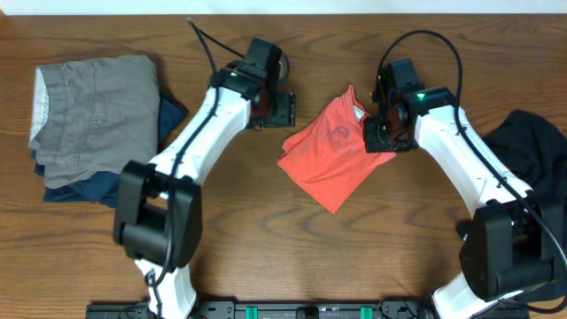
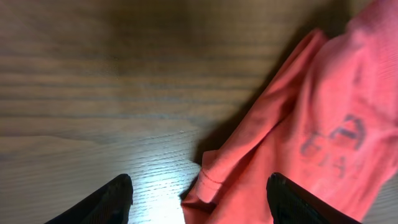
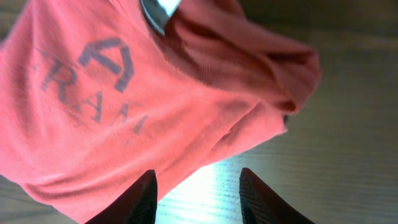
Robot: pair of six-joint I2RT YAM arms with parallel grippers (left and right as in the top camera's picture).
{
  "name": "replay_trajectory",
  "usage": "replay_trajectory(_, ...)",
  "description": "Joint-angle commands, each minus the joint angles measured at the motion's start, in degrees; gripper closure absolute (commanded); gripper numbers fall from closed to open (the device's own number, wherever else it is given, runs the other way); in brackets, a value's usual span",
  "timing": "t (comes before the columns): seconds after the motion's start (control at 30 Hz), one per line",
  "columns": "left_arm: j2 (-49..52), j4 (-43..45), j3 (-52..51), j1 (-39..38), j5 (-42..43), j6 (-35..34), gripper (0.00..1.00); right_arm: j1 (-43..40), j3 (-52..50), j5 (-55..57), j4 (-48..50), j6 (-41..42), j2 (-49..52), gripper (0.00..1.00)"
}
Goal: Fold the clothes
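T-shirt point(image 1: 330, 159): coral-red, dark lettering | black garment point(image 1: 532, 146) | grey garment point(image 1: 93, 102) | navy garment point(image 1: 93, 186) | table point(image 1: 266, 239): brown woodgrain

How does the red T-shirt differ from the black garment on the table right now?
The red T-shirt carries dark lettering, while the black garment looks plain. The T-shirt lies spread fairly flat near the middle of the wooden table, while the black garment sits bunched in a heap at its right edge. Both are soft clothes resting on the table, and neither is neatly folded yet.
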Motion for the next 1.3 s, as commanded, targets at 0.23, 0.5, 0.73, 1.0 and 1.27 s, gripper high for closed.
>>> replay_trajectory(0.23, 9.86, -5.25, -0.02, -2.62, 7.58, 1.03, 0.3, 1.18, -6.58, -1.53, 2.03, 3.72, 0.35, 0.58)
replay_trajectory(0.5, 10.4, -12.59, -1.01, -7.32, 8.2, 3.76, 0.41, 1.2, -13.51, -1.57, 9.73, 3.72, 0.35, 0.53)
replay_trajectory(0.73, 10.4, -21.31, -1.95, -13.97, 8.15, 3.54, 0.49, 1.11, -19.02, 3.48, 16.68, 3.48, 0.35, 0.49)
replay_trajectory(1.0, 7.13, -24.39, -1.4, -13.31, 1.68, 3.52, 0.51, -0.15, -19.8, 7.87, 16.41, 3.06, 0.35, 0.43)
replay_trajectory(1.27, 2.67, -13.42, -1.18, -4.66, 6.38, 5.29, 0.16, -0.42, -19.85, 7.45, 16.17, 3.08, 0.35, 0.41)
